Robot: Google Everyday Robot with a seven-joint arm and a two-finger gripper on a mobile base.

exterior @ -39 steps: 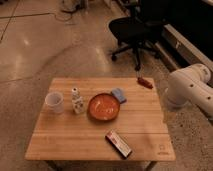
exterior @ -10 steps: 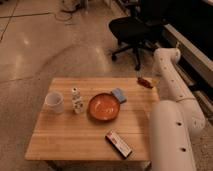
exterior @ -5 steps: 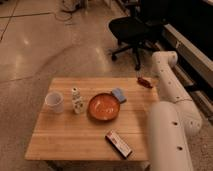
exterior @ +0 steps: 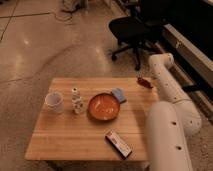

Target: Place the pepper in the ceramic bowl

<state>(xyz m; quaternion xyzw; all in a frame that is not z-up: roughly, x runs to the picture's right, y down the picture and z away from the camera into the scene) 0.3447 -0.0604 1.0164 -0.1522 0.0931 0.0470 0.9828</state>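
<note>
Item: arm; over the last few seconds it has swung from the table's right side up to the far right corner, and in the last half-second has barely shifted; the reach for the pick looks nearly complete.

Item: gripper; at the arm's far end, just beside the pepper, over that corner; it is not clamped on anything, but whether it is apart or together cannot be told.

Item: pepper; small, slim, dark red; lies on the table at the far right edge, where it has lain throughout; apparently not lifted.

Item: ceramic bowl; round, shallow, orange-red with pale flecks; mid-table, well apart from the pepper; a blue pad lies between them; the carry is judged still to come.
</note>
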